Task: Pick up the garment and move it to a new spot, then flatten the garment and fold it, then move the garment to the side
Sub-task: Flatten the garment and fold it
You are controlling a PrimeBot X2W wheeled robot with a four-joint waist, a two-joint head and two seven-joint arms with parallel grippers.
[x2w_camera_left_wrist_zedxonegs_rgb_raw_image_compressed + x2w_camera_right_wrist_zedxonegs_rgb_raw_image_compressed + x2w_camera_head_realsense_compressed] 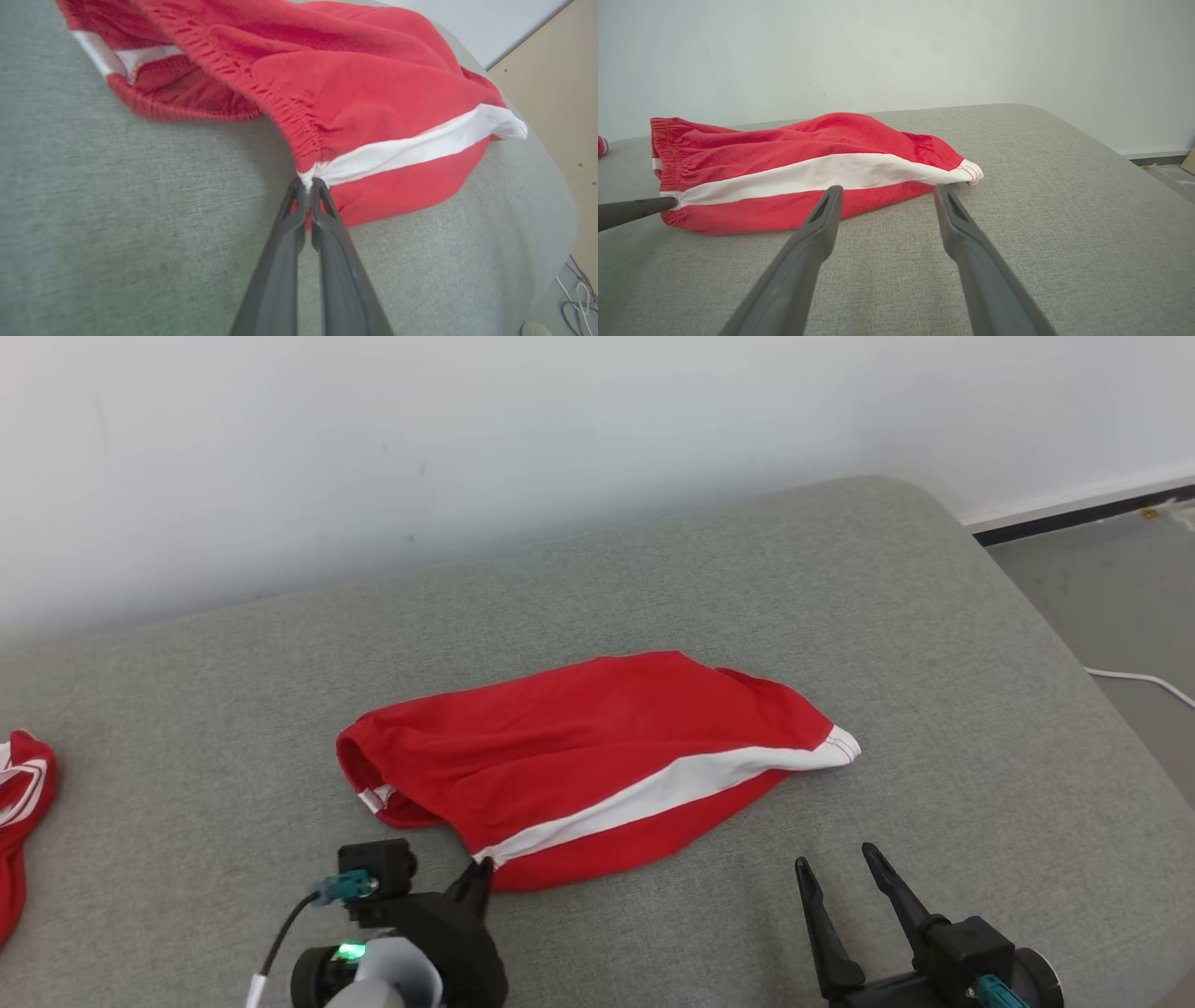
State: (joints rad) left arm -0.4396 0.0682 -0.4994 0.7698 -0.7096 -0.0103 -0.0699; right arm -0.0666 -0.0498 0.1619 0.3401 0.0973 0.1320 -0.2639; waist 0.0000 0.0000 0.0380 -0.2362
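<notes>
Left hand clamps the waistband corner of red fabric shorts with white side stripe, lying on grey cloth-covered table. Right hand spread wide, empty, near the hem.

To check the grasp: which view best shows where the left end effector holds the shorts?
Left wrist view: the left end effector is shut on the red shorts where waistband meets white stripe. Head view shows it from behind; right wrist view, at the left edge.
</notes>
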